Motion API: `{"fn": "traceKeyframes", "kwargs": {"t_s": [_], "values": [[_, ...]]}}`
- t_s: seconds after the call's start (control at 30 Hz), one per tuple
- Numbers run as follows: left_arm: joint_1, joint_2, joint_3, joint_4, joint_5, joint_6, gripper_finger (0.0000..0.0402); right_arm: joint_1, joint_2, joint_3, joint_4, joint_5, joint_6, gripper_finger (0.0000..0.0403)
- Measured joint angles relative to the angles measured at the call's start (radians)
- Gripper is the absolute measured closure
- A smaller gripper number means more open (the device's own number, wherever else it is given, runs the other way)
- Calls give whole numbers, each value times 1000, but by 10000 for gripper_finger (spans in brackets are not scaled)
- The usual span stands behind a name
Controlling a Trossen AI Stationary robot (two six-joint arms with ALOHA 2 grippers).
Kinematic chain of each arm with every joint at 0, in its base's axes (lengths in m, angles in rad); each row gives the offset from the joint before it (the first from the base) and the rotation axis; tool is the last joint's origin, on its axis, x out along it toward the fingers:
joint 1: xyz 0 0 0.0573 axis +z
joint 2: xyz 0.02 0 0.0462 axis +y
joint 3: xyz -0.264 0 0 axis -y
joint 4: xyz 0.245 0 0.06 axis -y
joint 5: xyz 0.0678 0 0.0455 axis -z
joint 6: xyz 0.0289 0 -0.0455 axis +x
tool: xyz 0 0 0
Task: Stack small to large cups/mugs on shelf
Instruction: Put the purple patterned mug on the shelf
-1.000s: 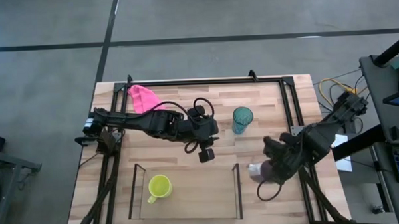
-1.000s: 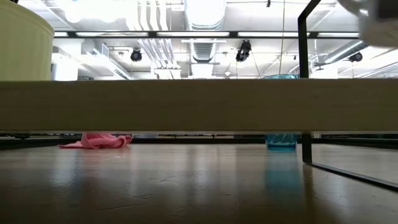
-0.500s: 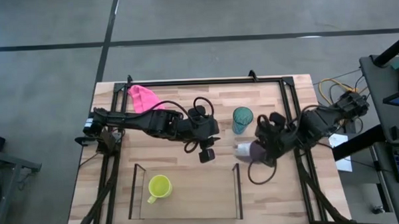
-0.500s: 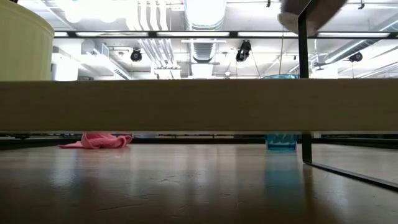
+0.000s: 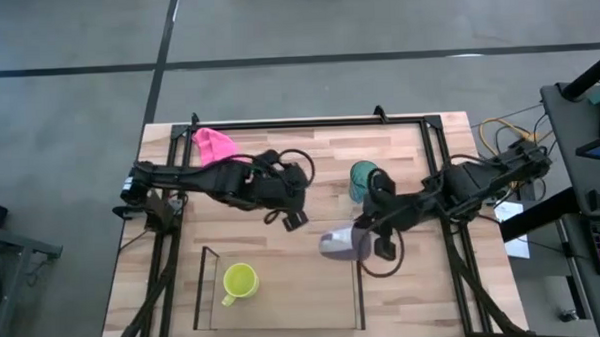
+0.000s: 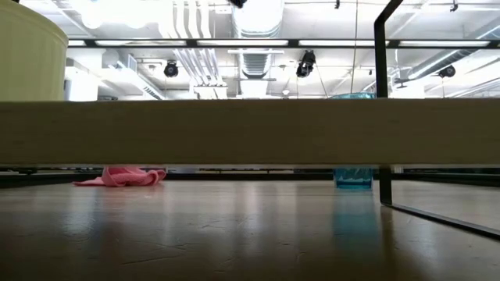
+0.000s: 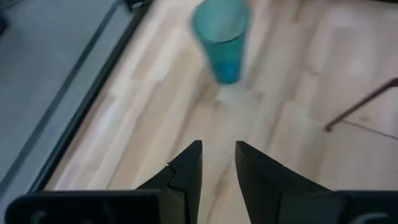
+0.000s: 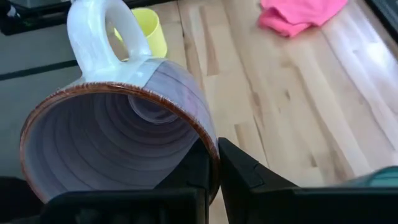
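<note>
Since 1 s ago the right gripper (image 5: 375, 248) has carried the purple mug (image 5: 339, 244) from the desk's right edge inward; it's now over the right side panel of the shelf (image 5: 207, 289), lifted and tipped on its side. The left gripper (image 5: 294, 220) has pulled back a bit toward the desk's middle-left.

Right wrist view: the fingers (image 8: 245, 174) are clenched on the purple mug's (image 8: 118, 134) rim, one inside and one outside the wall, mouth facing the camera, white handle up. Yellow mug (image 8: 150, 31) and pink cloth (image 8: 300, 14) show beyond it.

Left wrist view: the left gripper (image 7: 217, 163) hangs w/ fingers apart, grasping nothing, pointed toward the tumbler (image 7: 221, 34), which stands upright on the desk (image 7: 298, 106).

High view: yellow mug (image 5: 239, 282) sits in the shelf's left end, upright. Tumbler (image 5: 362, 178) stands on the desk behind the shelf, just beside the right arm. Cloth (image 5: 215, 144) lies near the back-left corner.

Low view: tumbler (image 6: 353, 176) and cloth (image 6: 121, 176) seen under the shelf base (image 6: 234, 131); yellow mug (image 6: 30, 55) at left.
</note>
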Motion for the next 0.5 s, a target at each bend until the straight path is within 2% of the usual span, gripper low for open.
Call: {"fn": "traceKeyframes", "kwargs": {"t_s": [0.23,0.37,0.5], "values": [[4,-90,-2,-47,-59,-43,320,-41,139,17,95,-80,-73,390],[11,-145,-9,-48,-60,-42,320,-69,226,104,115,-114,-116,390],[13,-189,-14,-55,-60,-10,320,-78,342,224,110,-189,-227,390]]}}
